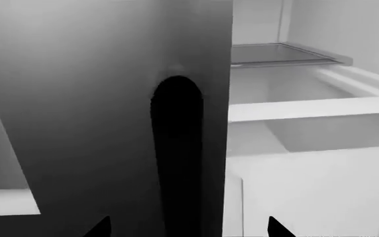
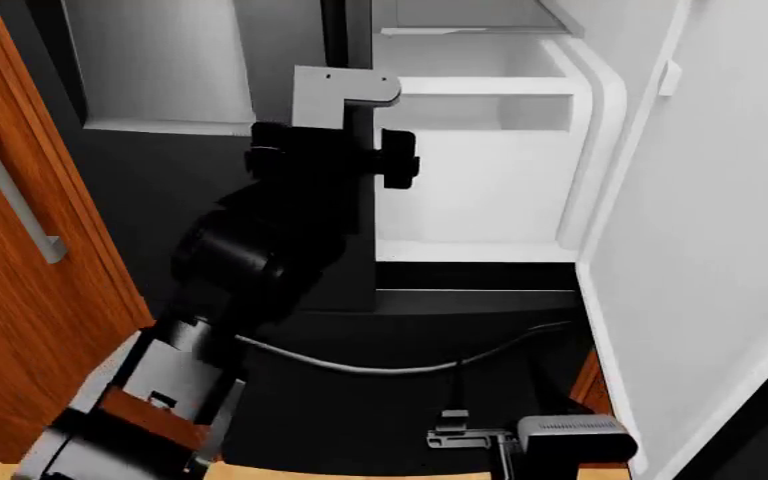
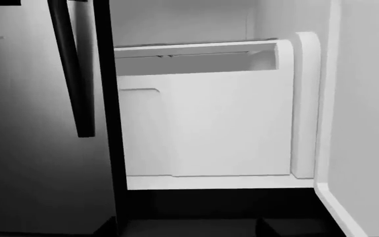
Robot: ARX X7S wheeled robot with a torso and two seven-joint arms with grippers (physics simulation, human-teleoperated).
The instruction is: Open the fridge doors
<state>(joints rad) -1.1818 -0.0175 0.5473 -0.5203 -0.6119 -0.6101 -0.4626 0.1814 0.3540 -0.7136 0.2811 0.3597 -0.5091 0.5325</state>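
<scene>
The left fridge door (image 2: 157,220) is glossy black with a grey dispenser panel (image 2: 157,70). Its black bar handle (image 1: 176,158) fills the middle of the left wrist view. My left gripper (image 1: 189,229) is open, one fingertip on each side of the handle, not closed on it. In the head view my left arm (image 2: 277,250) reaches up to that door's edge. The right fridge door (image 2: 718,250) stands swung open and shows its white inner lining. My right gripper (image 3: 188,228) is open and empty, low down and facing the white fridge interior (image 3: 209,128).
A reddish wooden cabinet door (image 2: 11,320) with a grey handle (image 2: 11,190) stands close on the left. Below the fridge compartment is a black drawer front (image 2: 491,320) with a curved silver handle (image 2: 398,366). Shelves and a bin (image 1: 308,106) show inside the fridge.
</scene>
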